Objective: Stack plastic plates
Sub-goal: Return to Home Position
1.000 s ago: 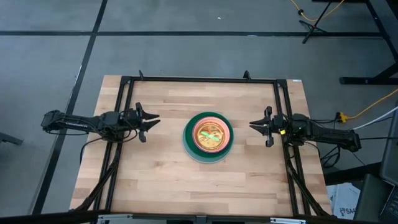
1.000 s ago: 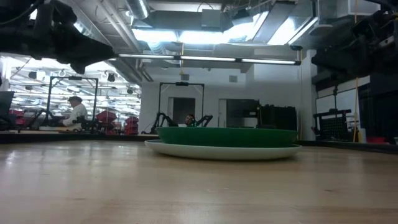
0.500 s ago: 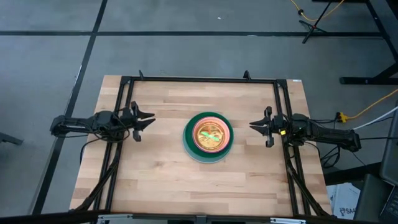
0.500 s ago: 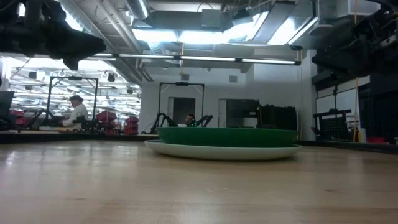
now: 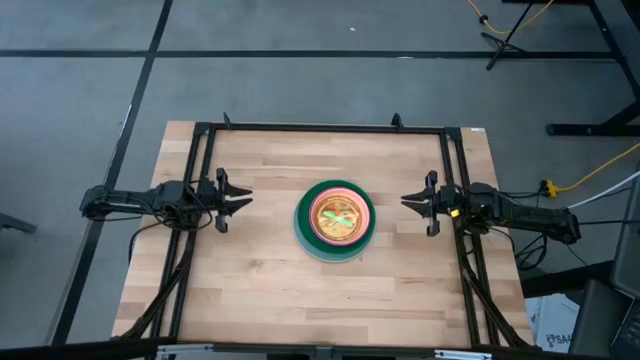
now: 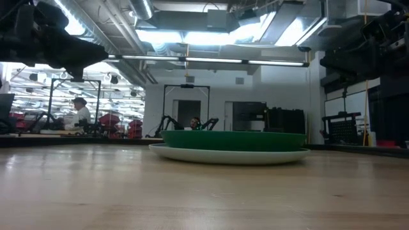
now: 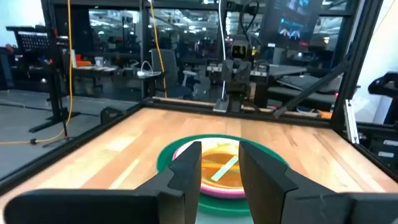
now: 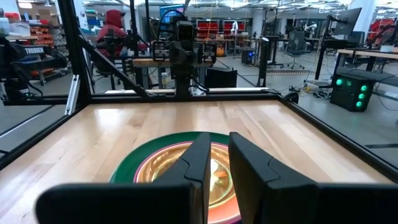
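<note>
The left end effector (image 5: 245, 199) hangs over the left part of the desk (image 5: 260, 285), its two fingers (image 7: 189, 171) parted by a modest gap and holding nothing; its arm lies low and nearly level, stretched in from the desk's left edge and aimed at the middle. The right end effector (image 5: 406, 201) mirrors it over the right part, fingers (image 8: 198, 158) a slim gap apart and empty, its arm reaching in level from the right edge. Between them, well apart from both, the stack of plates (image 5: 335, 221) sits at the desk's centre: a pale plate (image 6: 230, 155) at the bottom, a dark green plate (image 6: 233, 140) on it, then a magenta rim, an orange plate (image 5: 326, 226) and translucent lime green on top.
</note>
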Robot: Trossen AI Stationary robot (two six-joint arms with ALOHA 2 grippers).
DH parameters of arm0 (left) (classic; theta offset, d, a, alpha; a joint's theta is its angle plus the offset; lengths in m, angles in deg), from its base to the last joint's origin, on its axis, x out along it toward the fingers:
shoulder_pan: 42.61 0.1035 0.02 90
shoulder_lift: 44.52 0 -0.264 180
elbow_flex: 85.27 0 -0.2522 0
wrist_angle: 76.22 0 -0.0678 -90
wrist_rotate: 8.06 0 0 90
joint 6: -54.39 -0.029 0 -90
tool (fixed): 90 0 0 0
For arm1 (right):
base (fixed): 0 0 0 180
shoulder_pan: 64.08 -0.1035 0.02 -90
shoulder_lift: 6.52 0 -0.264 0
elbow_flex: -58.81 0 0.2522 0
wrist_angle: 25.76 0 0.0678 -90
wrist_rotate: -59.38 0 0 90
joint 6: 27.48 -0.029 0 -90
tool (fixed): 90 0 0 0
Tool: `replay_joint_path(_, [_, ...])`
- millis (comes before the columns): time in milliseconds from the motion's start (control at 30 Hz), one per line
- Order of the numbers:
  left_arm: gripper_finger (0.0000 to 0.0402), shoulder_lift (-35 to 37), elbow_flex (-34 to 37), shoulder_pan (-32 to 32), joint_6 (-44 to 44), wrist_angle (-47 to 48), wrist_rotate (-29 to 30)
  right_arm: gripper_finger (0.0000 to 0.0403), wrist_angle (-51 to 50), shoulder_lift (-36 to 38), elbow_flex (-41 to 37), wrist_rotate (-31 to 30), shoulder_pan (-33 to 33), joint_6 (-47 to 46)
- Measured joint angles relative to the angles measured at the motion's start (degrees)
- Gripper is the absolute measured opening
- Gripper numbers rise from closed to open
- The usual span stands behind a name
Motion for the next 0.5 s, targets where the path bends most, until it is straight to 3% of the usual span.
replay_joint_path(500, [0.0101,-0.32,0.0,0.0,-1.2,-0.06,0.32,0.005,-0.46,0.0,-0.04,-2.99,0.0,-1.6])
